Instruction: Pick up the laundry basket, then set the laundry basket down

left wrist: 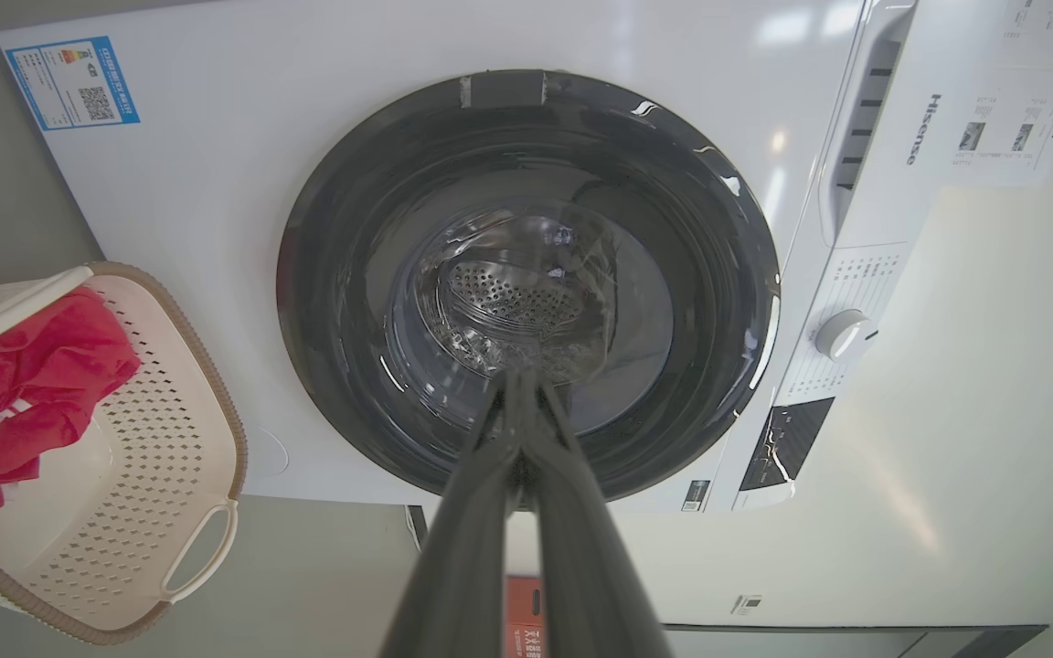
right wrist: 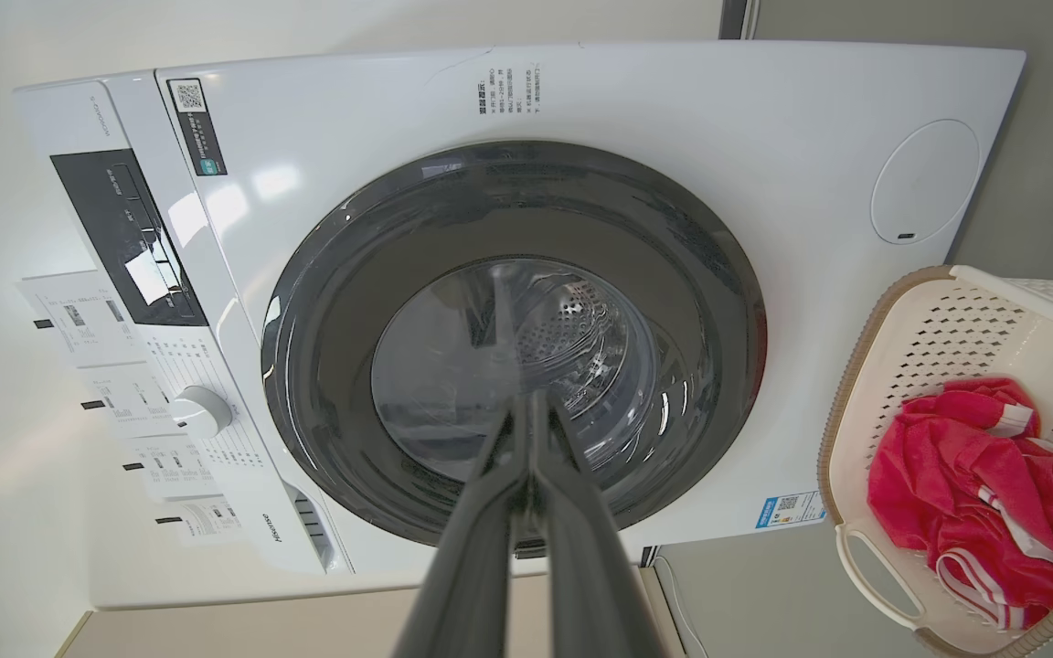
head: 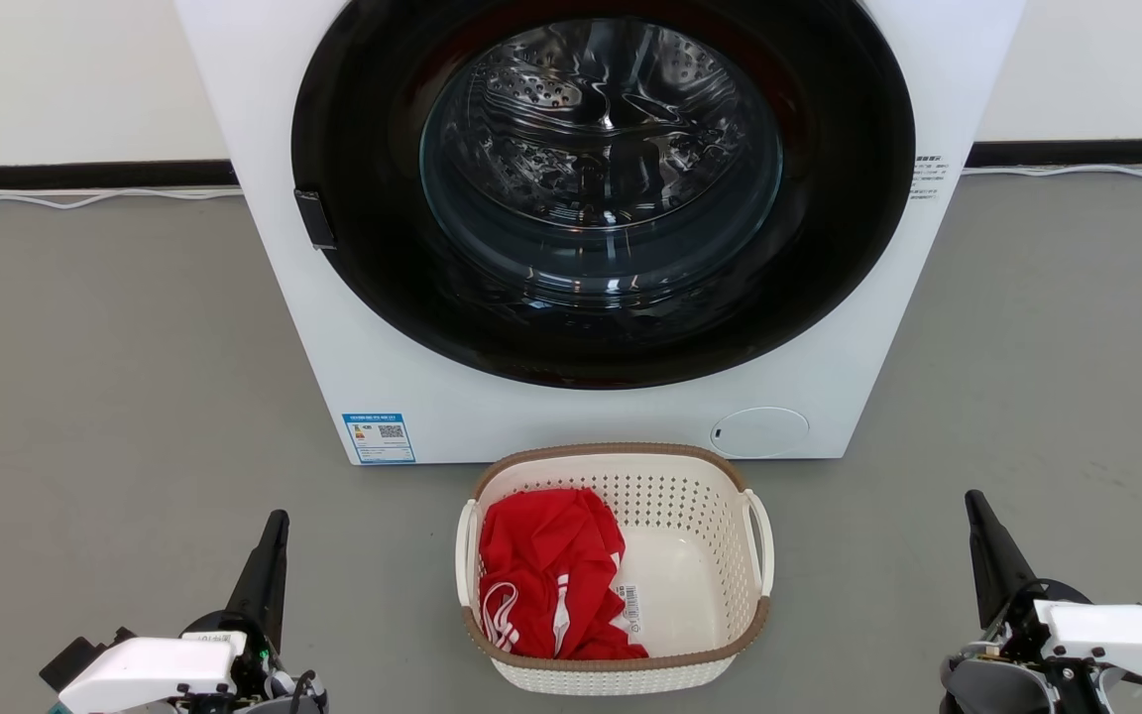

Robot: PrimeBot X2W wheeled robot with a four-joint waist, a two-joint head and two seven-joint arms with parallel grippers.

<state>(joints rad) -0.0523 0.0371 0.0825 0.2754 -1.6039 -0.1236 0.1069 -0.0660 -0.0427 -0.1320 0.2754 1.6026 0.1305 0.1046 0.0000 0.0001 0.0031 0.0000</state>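
The laundry basket (head: 615, 680) is set on the grey floor (head: 85, 397) just before the washing machine (head: 264, 149), between and apart from the left pincer (head: 279, 523) and right pincer (head: 973, 502), each seen with fingers closed together on nothing, and a crumpled red garment (head: 543, 575) is held in its left half.

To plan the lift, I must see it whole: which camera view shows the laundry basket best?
The head view: the whole laundry basket shows from above, red garment inside. The left wrist view cuts it off at its left edge, the right wrist view at its lower right corner.
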